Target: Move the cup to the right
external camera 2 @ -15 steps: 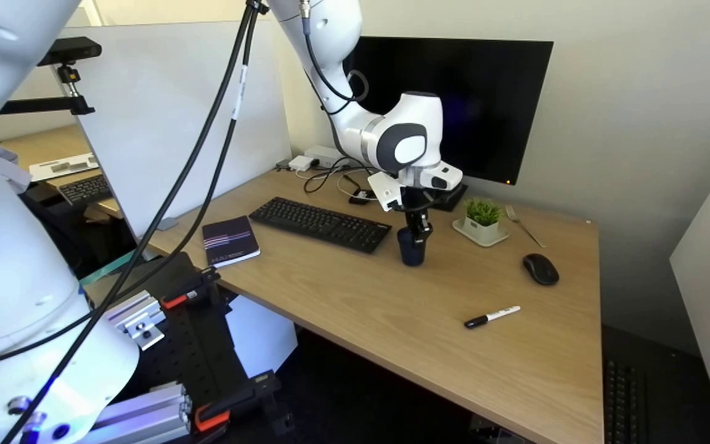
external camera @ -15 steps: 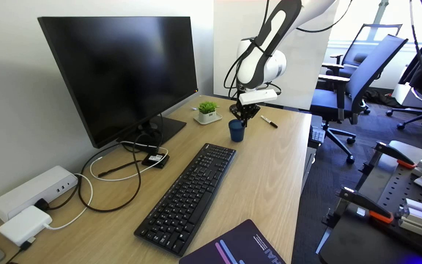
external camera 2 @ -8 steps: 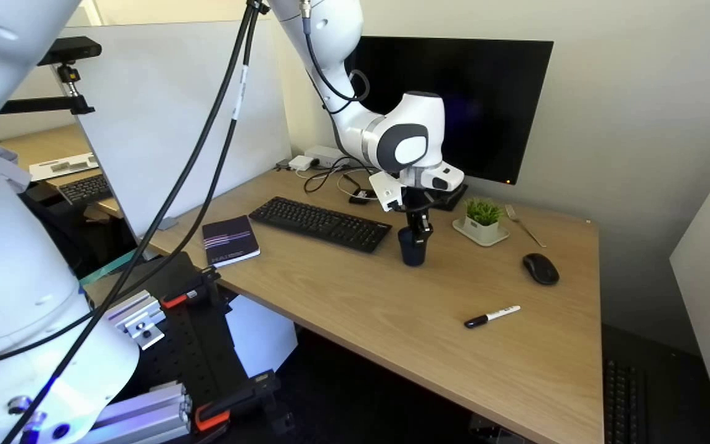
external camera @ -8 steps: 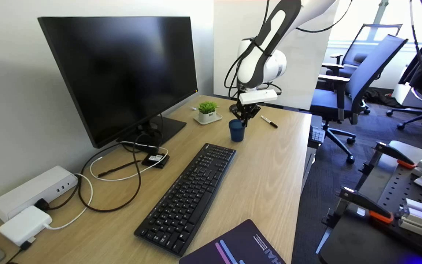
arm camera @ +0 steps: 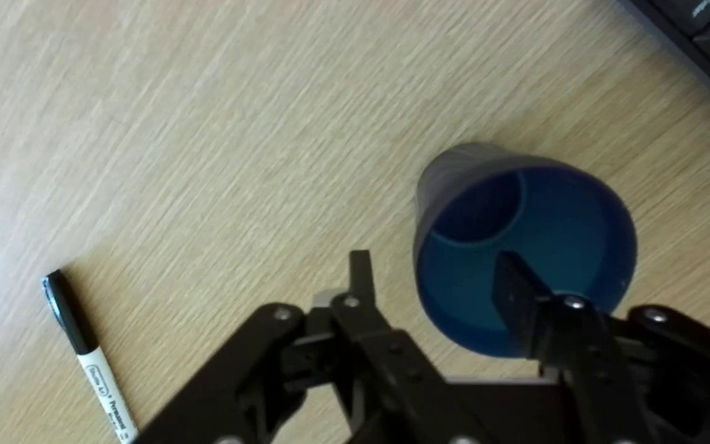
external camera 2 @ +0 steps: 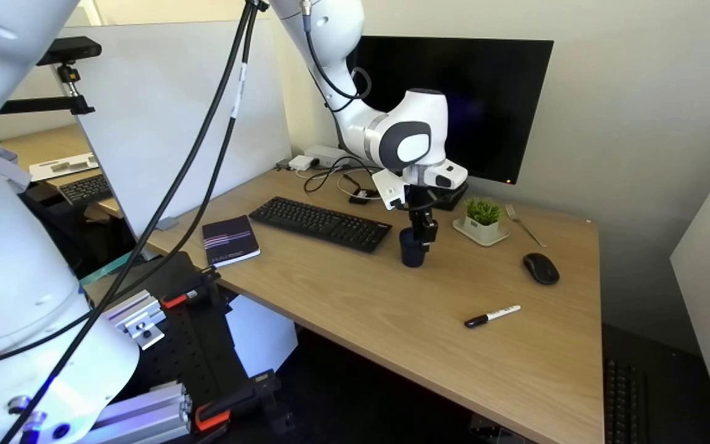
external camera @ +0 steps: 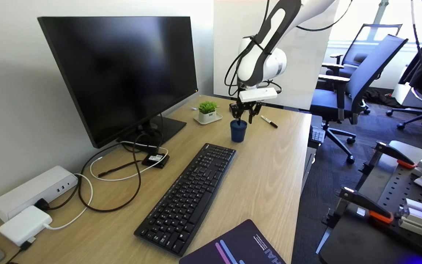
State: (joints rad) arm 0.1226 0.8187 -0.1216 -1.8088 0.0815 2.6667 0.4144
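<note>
The dark blue cup [external camera: 238, 134] stands upright on the desk in both exterior views, just beyond the end of the keyboard. My gripper [external camera: 244, 121] is right above it, pointing down. In the wrist view the cup [arm camera: 564, 213] shows its open mouth, and the gripper [arm camera: 434, 261] has its jaws parted. One finger [arm camera: 518, 302] reaches over or into the mouth, the opposite one lies outside the rim, with a gap to the wall. Nothing is pinched between them. In an exterior view the fingers partly cover the cup [external camera 2: 411, 256].
A black keyboard [external camera 2: 321, 223] lies beside the cup. Also on the desk are a potted plant [external camera 2: 482, 219] on a tray, a fork [external camera 2: 526, 226], a mouse [external camera 2: 540, 269], a marker [external camera 2: 492, 316] and a notebook [external camera 2: 230, 240]. The monitor [external camera: 123, 73] stands behind.
The jaws, together at the cup's rim before, have spread apart and let go of its wall. The cup has shifted very slightly; the arm has hardly moved.
</note>
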